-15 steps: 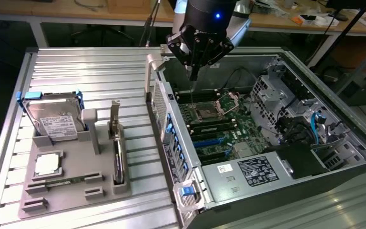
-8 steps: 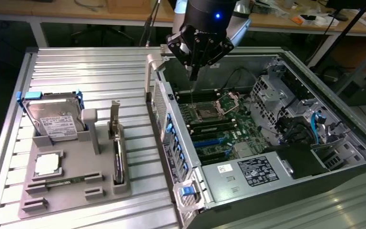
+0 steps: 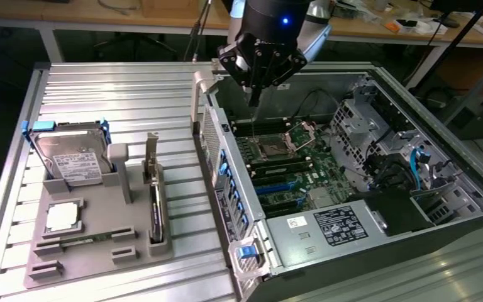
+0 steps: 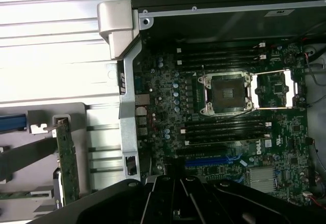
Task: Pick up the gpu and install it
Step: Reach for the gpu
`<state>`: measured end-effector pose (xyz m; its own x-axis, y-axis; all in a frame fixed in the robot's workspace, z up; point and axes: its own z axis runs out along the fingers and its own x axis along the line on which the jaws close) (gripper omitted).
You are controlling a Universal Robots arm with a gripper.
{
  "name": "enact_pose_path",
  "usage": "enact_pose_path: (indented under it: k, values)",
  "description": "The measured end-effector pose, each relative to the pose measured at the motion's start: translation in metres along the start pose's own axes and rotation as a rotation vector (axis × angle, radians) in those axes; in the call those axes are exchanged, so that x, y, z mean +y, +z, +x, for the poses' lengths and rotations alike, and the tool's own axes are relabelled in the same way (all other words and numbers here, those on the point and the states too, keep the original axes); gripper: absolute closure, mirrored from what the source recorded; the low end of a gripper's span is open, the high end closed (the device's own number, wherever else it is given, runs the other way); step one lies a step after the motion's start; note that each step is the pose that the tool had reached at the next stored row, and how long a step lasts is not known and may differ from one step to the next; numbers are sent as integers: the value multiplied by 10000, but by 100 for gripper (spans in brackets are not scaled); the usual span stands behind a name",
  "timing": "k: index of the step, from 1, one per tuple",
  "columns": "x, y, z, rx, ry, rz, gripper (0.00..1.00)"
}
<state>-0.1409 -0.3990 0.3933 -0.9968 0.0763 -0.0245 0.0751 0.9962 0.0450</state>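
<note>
The gpu point(image 3: 155, 207) stands on edge in a slot of the grey holder tray point(image 3: 99, 258), its silver bracket pointing up, at the exterior view's left of the open computer case point(image 3: 224, 189). The wrist view has it as a green-edged card point(image 4: 66, 158) beside the case wall. My gripper point(image 3: 254, 100) hangs above the motherboard point(image 3: 292, 176) near the case's far end, well apart from the gpu. Its fingers are shut to a point with nothing between them. The dark fingers point(image 4: 175, 193) show over the board near a blue slot point(image 4: 209, 160).
A silver hard drive point(image 3: 72, 157) in a blue-cornered frame, a processor chip point(image 3: 61, 217) and a slim memory stick point(image 3: 82, 239) share the tray. Inside the case are the processor socket point(image 4: 226, 94), memory slots, cables and drive cages point(image 3: 409, 157). Ribbed metal tabletop surrounds everything.
</note>
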Motion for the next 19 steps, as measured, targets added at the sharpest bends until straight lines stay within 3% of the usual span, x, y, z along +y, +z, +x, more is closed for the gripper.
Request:
enact_pose_path:
  k: [19]
  values:
    - [-11,-4,129,0,0,-1,89]
